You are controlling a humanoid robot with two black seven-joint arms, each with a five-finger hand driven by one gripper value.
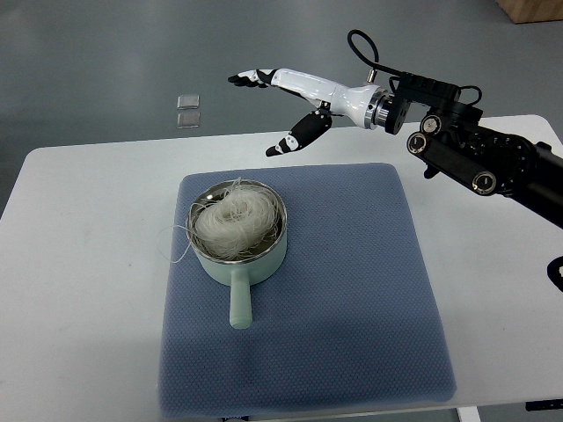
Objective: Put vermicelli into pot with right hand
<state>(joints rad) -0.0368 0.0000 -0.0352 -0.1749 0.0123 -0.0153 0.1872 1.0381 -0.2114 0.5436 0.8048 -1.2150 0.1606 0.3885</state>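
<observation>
A pale green pot (239, 264) with a short handle pointing toward me sits on a blue mat (352, 290). A nest of white vermicelli (234, 218) lies inside the pot, with a few strands hanging over its left rim. My right hand (274, 110) hovers above and behind the pot, over the mat's far edge. Its white fingers (255, 78) are stretched out flat, the thumb hangs below, and it holds nothing. Its arm comes in from the right edge. The left arm does not show.
The blue mat lies on a white table (79, 264). Two small clear squares (186, 109) lie on the grey floor beyond the table's far edge. A brown box corner (532, 9) shows at the top right.
</observation>
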